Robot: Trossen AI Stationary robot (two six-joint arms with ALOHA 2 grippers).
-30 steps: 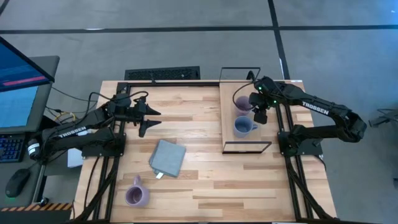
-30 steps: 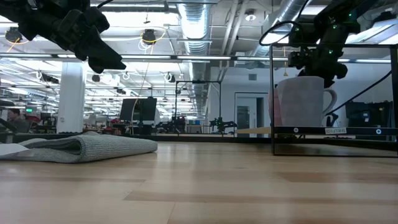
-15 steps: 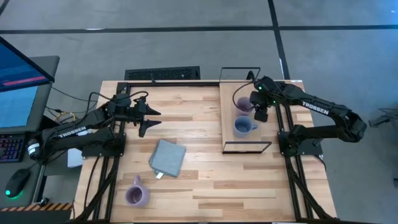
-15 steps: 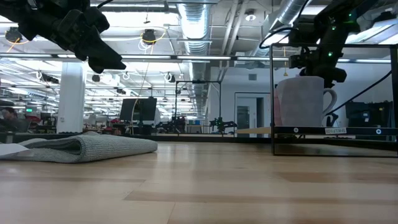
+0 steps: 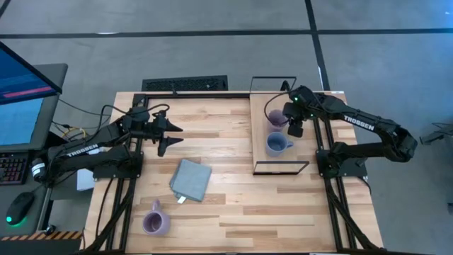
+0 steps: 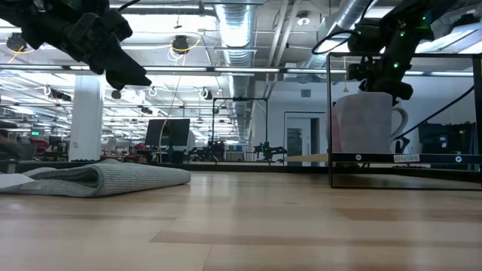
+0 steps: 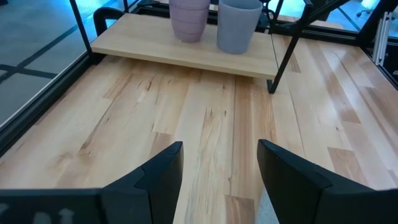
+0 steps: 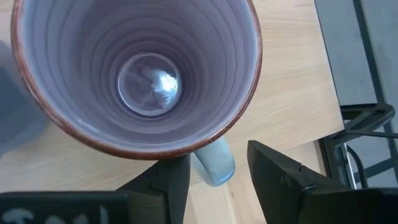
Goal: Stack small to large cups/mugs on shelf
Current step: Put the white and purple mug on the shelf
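Observation:
Two mugs stand on their bases on the pale wood shelf (image 5: 263, 161) at the table's right: a lavender mug (image 5: 275, 118) farther back and a blue-grey mug (image 5: 277, 144) nearer. My right gripper (image 5: 296, 130) is open just above the lavender mug (image 8: 134, 68), its fingers on either side of the handle (image 8: 213, 163); I cannot tell whether they touch it. A second lavender mug (image 5: 154, 222) stands on the table near the front left. My left gripper (image 5: 172, 138) is open and empty above the table's left half.
A folded grey cloth (image 5: 191, 178) lies on the table between the front mug and the shelf. The shelf's black wire frame (image 6: 329, 120) rises around the board. A keyboard (image 5: 185, 84) lies beyond the far edge. Bare wood lies between my left gripper and the shelf (image 7: 205, 118).
My right gripper has risen slightly above the lavender mug on the shelf, staying open. The mugs have kept still.

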